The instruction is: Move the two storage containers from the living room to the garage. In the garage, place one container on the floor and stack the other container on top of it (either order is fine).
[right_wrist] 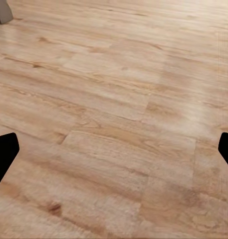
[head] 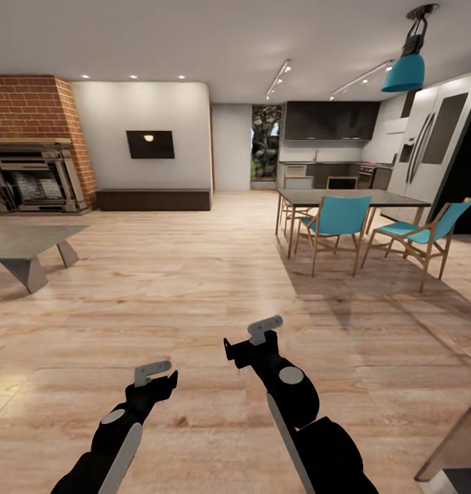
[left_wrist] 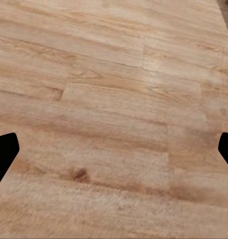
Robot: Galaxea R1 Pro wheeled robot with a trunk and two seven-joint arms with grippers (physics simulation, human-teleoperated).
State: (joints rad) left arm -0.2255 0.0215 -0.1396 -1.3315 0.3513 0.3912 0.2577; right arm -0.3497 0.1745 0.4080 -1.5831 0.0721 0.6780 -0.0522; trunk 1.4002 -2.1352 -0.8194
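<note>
you are standing in the living room (head: 194, 274), on the light wood plank floor (head: 160, 288), and both arms reach forward low in front of you. the left gripper (head: 155, 372) hangs over bare planks, and in the left wrist view its two dark fingertips (left_wrist: 4, 154) sit at the two opposite edges of the picture, far apart, with only wood between them, so its jaws are wide open and hold nothing. the right gripper (head: 263, 333) is a little further forward and higher in the head view. in the right wrist view its fingertips (right_wrist: 4, 152) also stand at the opposite edges with plain floor between, so it is spread wide too and carries nothing.

the two storage containers cannot be seen from here, so i cannot tell you where they are.

far to your left is the red brick fireplace (head: 33, 147), and nearer on that side a low grey table (head: 23, 243) stands on the planks. on the white wall ahead hangs a dark screen (head: 150, 144) above a long dark bench (head: 153, 200). to your right is a dining table (head: 352, 199) with blue chairs (head: 338, 223) around it, and a blue lamp (head: 404, 68) hangs from the ceiling above that side. behind the table you see a dark kitchen (head: 331, 137) and a large pale fridge (head: 434, 140).
</note>
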